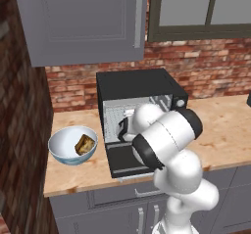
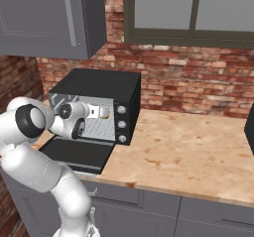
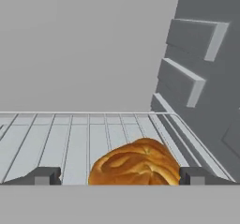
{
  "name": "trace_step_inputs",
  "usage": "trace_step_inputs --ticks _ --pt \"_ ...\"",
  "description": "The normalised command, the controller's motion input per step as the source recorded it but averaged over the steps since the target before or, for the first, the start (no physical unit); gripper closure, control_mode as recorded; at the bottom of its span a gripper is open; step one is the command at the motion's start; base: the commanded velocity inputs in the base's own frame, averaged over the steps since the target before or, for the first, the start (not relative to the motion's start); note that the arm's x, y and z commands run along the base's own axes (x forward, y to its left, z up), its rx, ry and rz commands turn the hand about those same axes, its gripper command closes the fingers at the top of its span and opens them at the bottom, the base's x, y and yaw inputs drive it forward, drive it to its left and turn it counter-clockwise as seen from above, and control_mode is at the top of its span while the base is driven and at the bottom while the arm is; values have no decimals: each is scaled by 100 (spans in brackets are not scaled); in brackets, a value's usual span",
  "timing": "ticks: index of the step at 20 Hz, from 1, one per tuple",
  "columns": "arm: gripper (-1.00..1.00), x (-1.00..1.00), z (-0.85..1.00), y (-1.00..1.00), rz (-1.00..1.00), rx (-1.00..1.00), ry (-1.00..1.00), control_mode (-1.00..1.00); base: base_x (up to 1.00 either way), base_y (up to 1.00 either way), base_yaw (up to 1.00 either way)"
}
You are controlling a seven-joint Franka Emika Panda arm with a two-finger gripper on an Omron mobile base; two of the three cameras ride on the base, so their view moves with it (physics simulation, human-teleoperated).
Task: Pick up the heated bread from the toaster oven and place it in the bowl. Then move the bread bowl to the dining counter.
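Observation:
The toaster oven [image 1: 132, 83] [image 2: 99, 85] stands on the counter with its glass door [image 2: 74, 154] dropped flat. My hand reaches into its cavity. The golden-orange heated bread [image 3: 136, 164] lies on the wire rack [image 3: 70, 138] between my two fingertips [image 3: 44, 176]. My gripper [image 3: 119, 176] [image 2: 99, 111] is open, straddling the bread without clamping it. The pale blue bowl [image 1: 61, 142] sits left of the oven and holds a darker brown chunk [image 1: 85, 144]. The dining counter is out of view.
The oven's side walls with rack ledges [image 3: 187, 85] close in on the right. Grey wall cabinets [image 1: 83, 17] hang above. Wood countertop [image 2: 188, 151] stretches to the right of the oven; a dark object [image 2: 249, 127] stands at its far right edge.

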Motion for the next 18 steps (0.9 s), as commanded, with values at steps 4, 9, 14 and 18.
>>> trace_step_inputs --ticks 4,9,14,18 --pt "-100 0 -14 -20 0 0 0 -100 0 0 0" --pt "-100 0 -21 -27 0 0 0 -100 0 0 0" --pt "-100 0 -15 -24 0 0 0 -100 0 0 0" --pt "-100 0 -20 -23 0 0 0 -100 0 0 0"
